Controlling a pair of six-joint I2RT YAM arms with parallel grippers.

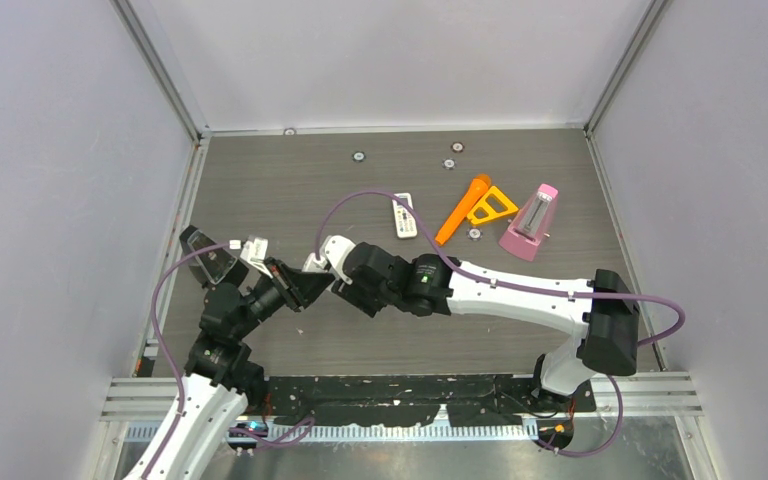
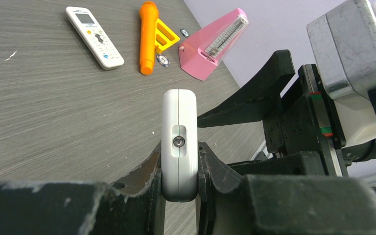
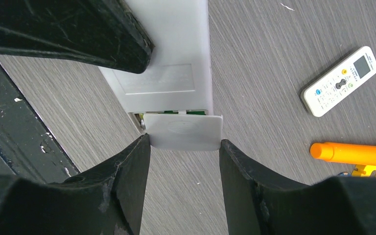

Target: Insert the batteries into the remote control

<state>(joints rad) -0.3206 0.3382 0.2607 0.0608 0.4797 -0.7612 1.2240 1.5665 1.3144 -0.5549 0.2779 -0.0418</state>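
Observation:
My left gripper [image 2: 178, 164] is shut on a white remote control [image 2: 179, 132], held edgewise above the table. In the right wrist view the remote's back [image 3: 169, 63] faces the camera. My right gripper [image 3: 185, 147] is shut on the white battery cover [image 3: 183, 131], its fingertips on the cover's two sides at the remote's end. In the narrow gap above the cover, a strip of the green battery [image 3: 191, 112] and a silvery end [image 3: 140, 121] show. The other batteries are hidden. In the top view both grippers [image 1: 295, 283] [image 1: 325, 262] meet at the centre left.
A second white remote [image 1: 404, 215] with a display lies on the table behind. Right of it are an orange toy microphone [image 1: 463, 208], a yellow triangle [image 1: 491, 205] and a pink metronome [image 1: 530, 222]. Small round discs [image 1: 358, 156] lie near the back wall.

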